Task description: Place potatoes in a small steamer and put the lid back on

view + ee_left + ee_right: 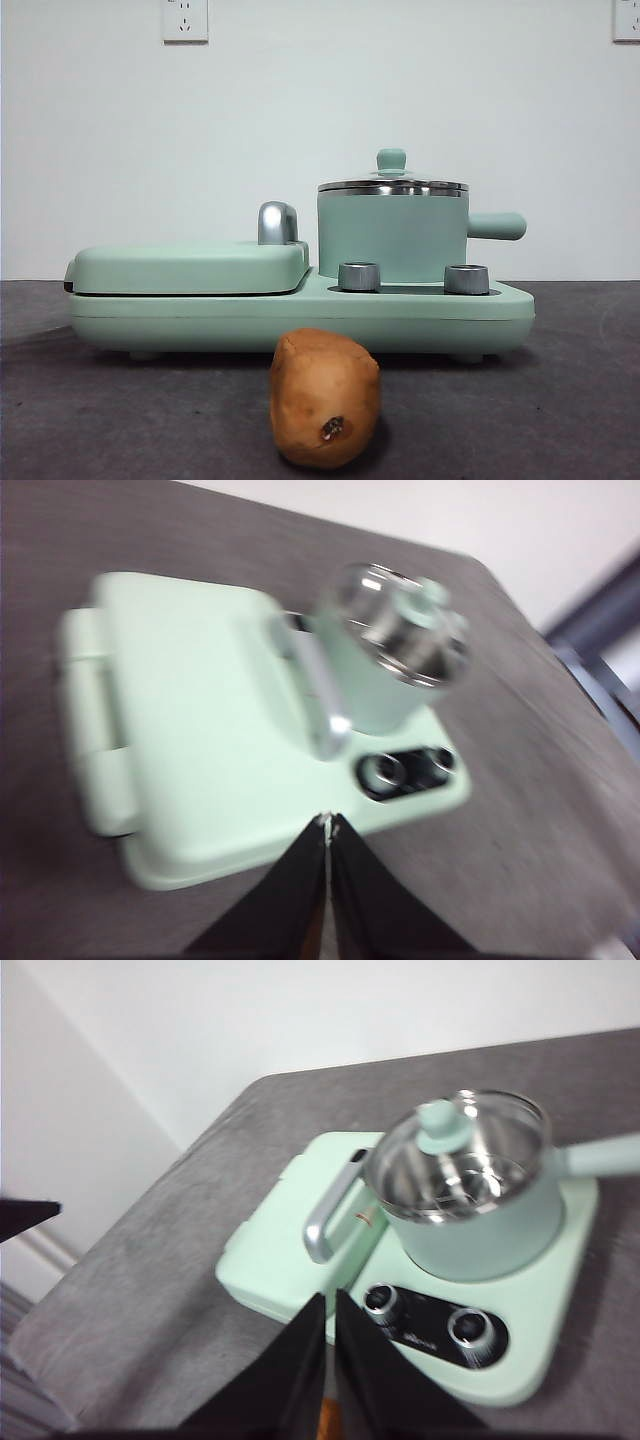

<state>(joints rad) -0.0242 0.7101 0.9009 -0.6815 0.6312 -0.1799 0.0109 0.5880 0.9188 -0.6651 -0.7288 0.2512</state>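
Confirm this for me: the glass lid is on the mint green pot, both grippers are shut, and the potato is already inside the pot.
Not quite. The potato isn't inside; the front view shows it lying on the table in front of the appliance. The rest holds: the glass lid sits on the mint green pot, and the left gripper and right gripper are shut.

Left wrist view is blurred; the steamer's handle is mostly hidden behind the pot.

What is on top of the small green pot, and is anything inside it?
The glass lid sits on the small steamer. Through the glass only shiny metal shows; no food is visible. The potato lies on the table in front.
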